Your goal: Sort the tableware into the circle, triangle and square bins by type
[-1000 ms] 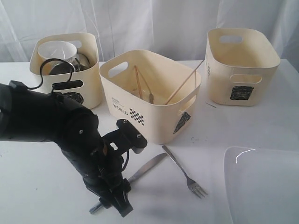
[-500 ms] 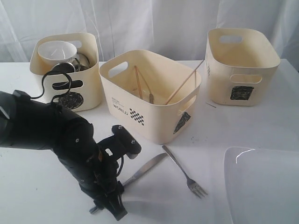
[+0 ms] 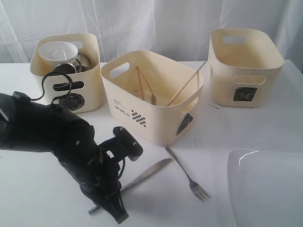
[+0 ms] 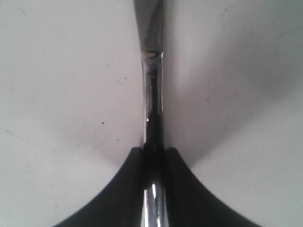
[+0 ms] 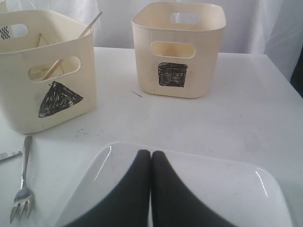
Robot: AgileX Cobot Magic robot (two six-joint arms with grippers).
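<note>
My left end effector point(image 4: 154, 152) is clenched on the handle of the knife point(image 3: 147, 170), slim shiny steel lying on the desk point(image 3: 246, 130), lower middle of the exterior view. My right end effector point(image 5: 151, 154) is clamped shut over the plate point(image 5: 222, 189).

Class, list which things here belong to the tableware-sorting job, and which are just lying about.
Belong: knife, fork, chopsticks, white plate, white bowl, circle bin, triangle bin, square bin.
Lying about: small splinter beside the square bin; curtain behind.
</note>
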